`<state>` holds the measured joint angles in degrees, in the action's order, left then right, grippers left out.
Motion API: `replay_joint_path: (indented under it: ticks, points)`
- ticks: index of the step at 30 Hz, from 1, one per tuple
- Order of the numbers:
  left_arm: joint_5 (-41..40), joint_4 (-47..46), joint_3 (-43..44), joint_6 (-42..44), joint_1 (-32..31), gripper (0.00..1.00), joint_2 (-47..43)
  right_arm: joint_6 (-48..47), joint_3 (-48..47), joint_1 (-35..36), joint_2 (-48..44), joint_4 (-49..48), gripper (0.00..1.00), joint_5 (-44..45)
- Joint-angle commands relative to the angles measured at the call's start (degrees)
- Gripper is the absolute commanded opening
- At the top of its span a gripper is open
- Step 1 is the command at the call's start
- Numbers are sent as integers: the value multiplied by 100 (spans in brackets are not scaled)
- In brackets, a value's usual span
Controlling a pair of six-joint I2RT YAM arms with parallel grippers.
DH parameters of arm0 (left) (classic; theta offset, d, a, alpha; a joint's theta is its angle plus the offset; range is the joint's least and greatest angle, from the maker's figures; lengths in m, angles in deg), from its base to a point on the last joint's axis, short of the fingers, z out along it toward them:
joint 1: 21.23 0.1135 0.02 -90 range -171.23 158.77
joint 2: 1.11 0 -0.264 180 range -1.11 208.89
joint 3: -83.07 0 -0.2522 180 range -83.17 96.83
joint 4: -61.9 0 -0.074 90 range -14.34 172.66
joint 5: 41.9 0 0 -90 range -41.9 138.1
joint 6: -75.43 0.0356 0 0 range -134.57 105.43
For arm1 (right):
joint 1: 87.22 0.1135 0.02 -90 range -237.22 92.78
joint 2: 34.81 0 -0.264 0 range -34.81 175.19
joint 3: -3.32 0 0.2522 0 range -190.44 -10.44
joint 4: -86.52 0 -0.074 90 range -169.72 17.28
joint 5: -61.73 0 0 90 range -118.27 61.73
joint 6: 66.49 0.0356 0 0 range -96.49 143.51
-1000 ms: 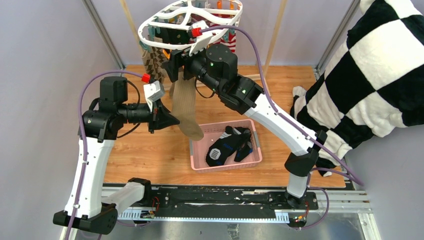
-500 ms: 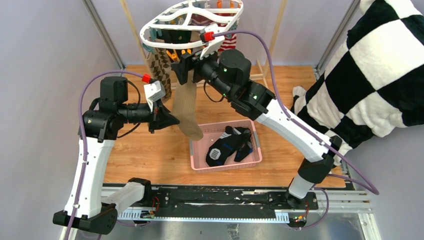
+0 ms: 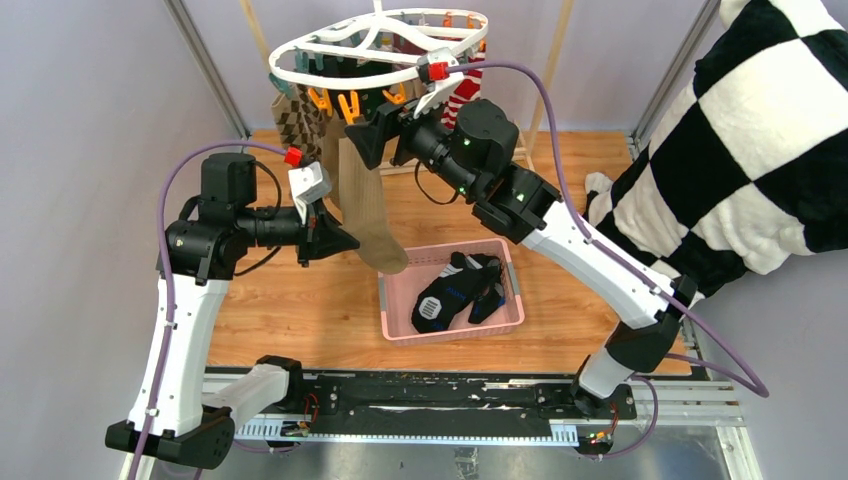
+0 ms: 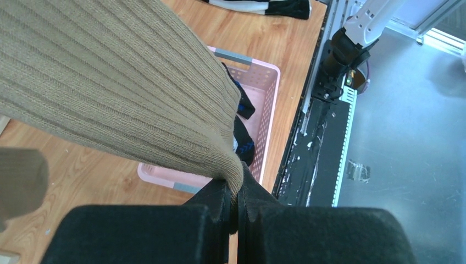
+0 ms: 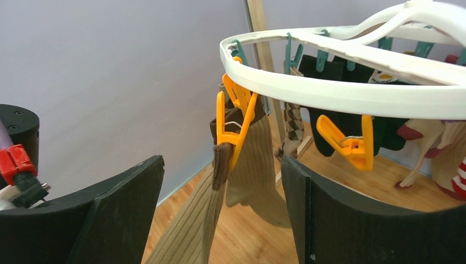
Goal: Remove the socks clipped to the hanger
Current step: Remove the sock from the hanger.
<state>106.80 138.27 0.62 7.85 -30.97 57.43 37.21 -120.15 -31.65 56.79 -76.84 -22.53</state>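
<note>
The white oval hanger [image 3: 372, 48] hangs at the back, with several socks on its clips. An orange clip [image 5: 233, 129] on the ring [image 5: 340, 91] pinches the brown cuff of a long tan sock [image 3: 365, 205]. My left gripper [image 3: 350, 240] is shut on that sock's toe end [image 4: 165, 110], pulling it sideways over the table. My right gripper [image 3: 362, 138] is open, and its jaws stand either side of the clipped cuff [image 5: 222, 165] without touching it. An argyle sock [image 3: 298, 120] and a red-and-white striped sock [image 3: 462, 95] hang further round the ring.
A pink slotted basket [image 3: 452, 334] on the wooden table holds black-and-blue socks [image 3: 455, 290]. A big black-and-white checkered cloth [image 3: 760, 130] fills the right side. Wooden rack posts [image 3: 548, 70] stand behind the hanger. A second, empty orange clip [image 5: 351, 146] hangs to the right.
My right arm has drawn back to the right, and its open gripper now sits in front of the tan sock's clip. The hanger has swung level. The left arm has stayed put.
</note>
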Motion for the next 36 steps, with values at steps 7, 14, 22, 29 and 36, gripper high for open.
replay_joint_path:
  ticks: [7,14,22,29,36]
  points:
    - [-15,-7,122,-78,-120,0,-9,206,-566,-64,624,-42,81,-133]
    - [-45,-8,167,-90,-169,0,3,295,-1150,-172,1086,-46,75,-39]
    - [-117,-21,155,-68,-178,0,-26,483,-1640,-328,1409,2,69,-197]
    - [-146,-21,155,-41,-178,0,-17,653,-1652,-425,1442,-6,60,-336]
    - [-227,-21,32,10,-178,0,-67,1100,-1551,-620,1372,-243,23,-732]
